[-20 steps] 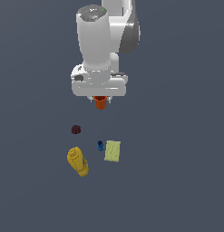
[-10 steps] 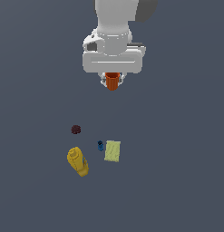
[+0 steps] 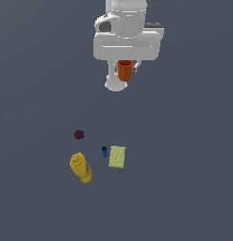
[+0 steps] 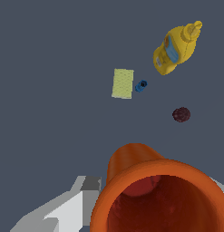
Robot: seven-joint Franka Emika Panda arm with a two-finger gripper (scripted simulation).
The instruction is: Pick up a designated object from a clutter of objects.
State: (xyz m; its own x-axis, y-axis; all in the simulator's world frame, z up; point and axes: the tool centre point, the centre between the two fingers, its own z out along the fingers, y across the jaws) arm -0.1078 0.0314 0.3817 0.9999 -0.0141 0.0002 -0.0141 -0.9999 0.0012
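The orange-red cup (image 3: 125,69) hangs well above the floor, clamped in my gripper (image 3: 126,70), which is shut on it under the white hand. In the wrist view the cup (image 4: 149,190) fills the near field with its hollow mouth toward the camera, and a grey finger (image 4: 63,210) shows beside it. The other items of the clutter lie far below: a yellow bottle (image 3: 81,167) standing upright, a dark maroon lump (image 3: 79,134), a tiny blue piece (image 3: 104,151) and a pale green rectangle (image 3: 117,156).
In the wrist view the yellow bottle (image 4: 176,49), green rectangle (image 4: 123,83), blue piece (image 4: 141,85) and maroon lump (image 4: 181,114) sit spread on the plain dark grey floor (image 3: 184,179). The white arm (image 3: 127,28) rises behind the gripper.
The arm has risen and shifted toward the exterior view's right, carrying the orange-red cup higher. The items on the floor have not moved.
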